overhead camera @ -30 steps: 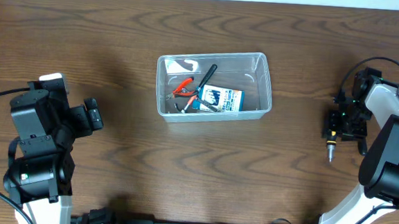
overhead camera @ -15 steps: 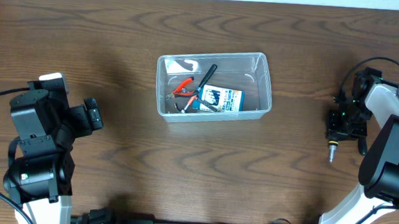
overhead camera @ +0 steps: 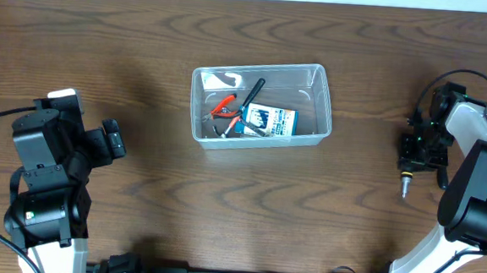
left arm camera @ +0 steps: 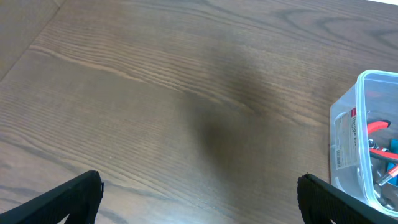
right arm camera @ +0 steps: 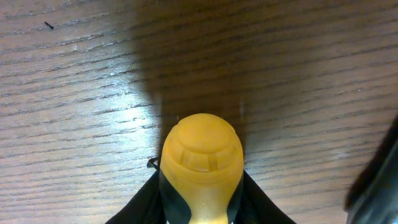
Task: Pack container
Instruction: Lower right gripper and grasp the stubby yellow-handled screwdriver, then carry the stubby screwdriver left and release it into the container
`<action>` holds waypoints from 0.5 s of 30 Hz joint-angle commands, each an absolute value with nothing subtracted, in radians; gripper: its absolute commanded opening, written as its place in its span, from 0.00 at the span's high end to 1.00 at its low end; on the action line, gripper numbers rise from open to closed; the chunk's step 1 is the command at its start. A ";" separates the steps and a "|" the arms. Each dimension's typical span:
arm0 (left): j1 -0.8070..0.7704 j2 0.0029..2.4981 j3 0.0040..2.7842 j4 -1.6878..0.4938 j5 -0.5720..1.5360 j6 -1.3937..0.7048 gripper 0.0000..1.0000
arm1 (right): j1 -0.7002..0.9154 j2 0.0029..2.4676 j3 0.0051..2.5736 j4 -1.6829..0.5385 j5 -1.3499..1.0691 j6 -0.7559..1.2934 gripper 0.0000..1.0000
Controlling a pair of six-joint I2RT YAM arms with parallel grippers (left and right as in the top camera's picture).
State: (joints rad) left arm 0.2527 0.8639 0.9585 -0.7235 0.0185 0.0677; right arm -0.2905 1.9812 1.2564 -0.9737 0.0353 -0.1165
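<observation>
Task so far: we think it is partly done. Three things are in the container [overhead camera: 258, 103] and at least two tools are not packed yet.
In the tub: red-handled pliers [overhead camera: 222, 107], a thin black tool like a pen [overhead camera: 253, 93] and a small blue-and-white box [overhead camera: 270, 119]. They lie close together at one end. The other end looks bare.
Left to do: we judge that the yellow-handled screwdriver [right arm camera: 202, 162] and the dark tool beside it have to go in, and they are well away from the tub.
Right jaws: the right gripper [overhead camera: 406, 168] has the screwdriver between its jaws. Dark shapes hug both sides of the handle, so we think they are squeezed on it. The round yellow end points back at the wrist camera, and the brown table [right arm camera: 74, 74] is past it.
Left jaws: the left gripper [left arm camera: 199, 202] has its jaws wide apart with nothing between them.
Where the tub is: ahead of the left jaws and off to their right side, with bare table between. It is well apart from the right jaws too.
</observation>
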 commanded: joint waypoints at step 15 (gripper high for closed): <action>0.256 0.868 0.954 -0.715 0.007 0.081 0.02 | -0.198 1.872 1.359 -1.013 0.030 -0.117 0.99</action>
